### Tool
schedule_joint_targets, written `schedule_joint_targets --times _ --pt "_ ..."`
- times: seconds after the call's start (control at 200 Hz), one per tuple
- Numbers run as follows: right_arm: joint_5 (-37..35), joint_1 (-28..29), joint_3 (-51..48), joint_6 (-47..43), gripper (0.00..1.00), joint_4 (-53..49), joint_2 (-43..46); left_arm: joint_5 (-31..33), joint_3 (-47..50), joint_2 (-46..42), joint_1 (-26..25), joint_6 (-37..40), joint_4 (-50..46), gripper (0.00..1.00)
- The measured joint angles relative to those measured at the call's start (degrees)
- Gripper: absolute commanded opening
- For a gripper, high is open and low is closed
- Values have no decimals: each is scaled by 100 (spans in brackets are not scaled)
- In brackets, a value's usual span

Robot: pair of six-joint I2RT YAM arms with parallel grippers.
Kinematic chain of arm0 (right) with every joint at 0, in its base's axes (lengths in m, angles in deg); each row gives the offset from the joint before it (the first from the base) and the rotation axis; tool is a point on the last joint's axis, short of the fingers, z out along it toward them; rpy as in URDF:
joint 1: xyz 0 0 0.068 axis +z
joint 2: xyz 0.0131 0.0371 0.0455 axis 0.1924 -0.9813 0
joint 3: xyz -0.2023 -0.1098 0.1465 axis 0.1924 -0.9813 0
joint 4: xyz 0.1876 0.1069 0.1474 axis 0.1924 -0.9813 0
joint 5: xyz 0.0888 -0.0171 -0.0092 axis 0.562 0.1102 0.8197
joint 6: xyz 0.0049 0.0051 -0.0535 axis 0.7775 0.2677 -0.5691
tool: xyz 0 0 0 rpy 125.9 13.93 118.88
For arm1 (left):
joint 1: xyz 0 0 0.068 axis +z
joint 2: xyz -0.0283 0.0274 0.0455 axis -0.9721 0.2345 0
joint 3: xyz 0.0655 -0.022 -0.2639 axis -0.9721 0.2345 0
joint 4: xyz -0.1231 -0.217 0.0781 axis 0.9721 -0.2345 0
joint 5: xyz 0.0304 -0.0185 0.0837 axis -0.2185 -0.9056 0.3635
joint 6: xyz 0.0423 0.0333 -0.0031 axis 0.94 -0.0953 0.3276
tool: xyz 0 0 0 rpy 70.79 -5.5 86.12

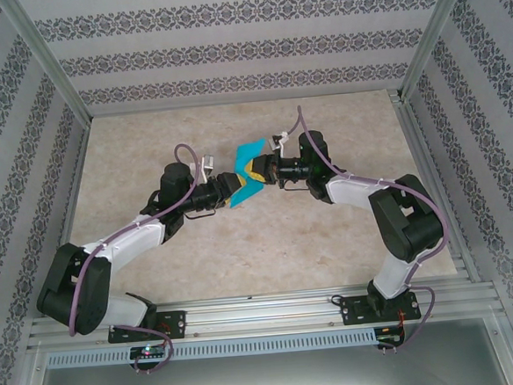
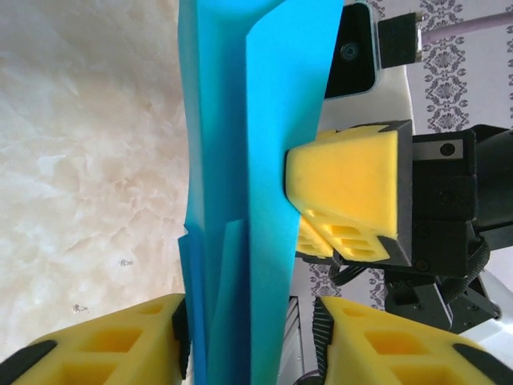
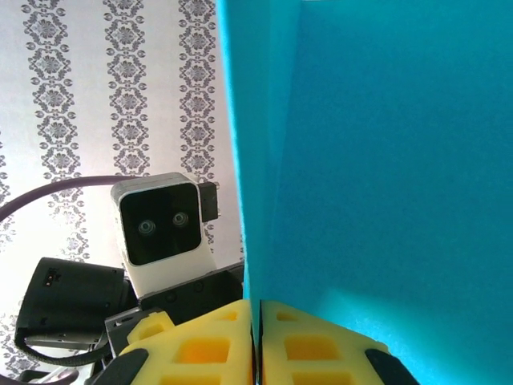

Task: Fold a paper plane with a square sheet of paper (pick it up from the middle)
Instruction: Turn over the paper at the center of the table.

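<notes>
Teal paper (image 1: 249, 151), partly folded, is hanging above the table (image 1: 156, 270), the right gripper (image 3: 256, 317) pinching its edge; the left gripper (image 2: 250, 321) is straddling it half-open (not yet clamped), and clamping off-crease risks crumpling the layers.

Teal paper (image 2: 240, 160) runs past top, bottom edges; left fingers (image 2: 104, 345) cropped at bottom.

The paper (image 2: 232, 120) is plain teal-blue. The left gripper (image 2: 252, 321) and right gripper (image 3: 256, 309) have yellow fingers with black edging, on black-and-white arms (image 1: 128, 241) with lilac cables (image 1: 80, 284). The worktop (image 1: 330, 240) is beige with pale marbling, and the walls (image 1: 229, 53) carry grey and white stripes with dark floral ornament.
</notes>
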Motion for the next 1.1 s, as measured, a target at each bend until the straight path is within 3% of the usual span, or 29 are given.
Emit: schedule_joint_targets --times 0.15,0.365,0.57,0.704,0.844,1.099 --pt "74 0 2 15 17 -20 -63 20 0 0 13 83 -4 27" --pt "107 -4 11 -105 42 -271 -72 55 -11 39 13 295 -98 15" --pt "-426 -197 11 -1062 62 -1777 367 535 -367 44 13 1038 -1292 11" --pt "-1316 -306 15 -1945 71 -2979 1056 1475 -1093 48 7 1832 -2970 9" --pt "-2253 -317 17 -2612 76 -3803 1617 2979 -2166 234 -140 2509 -4728 7" --pt "-3453 -317 -13 -3058 78 -4498 1926 5814 -3683 1532 -1054 2798 -7097 7"
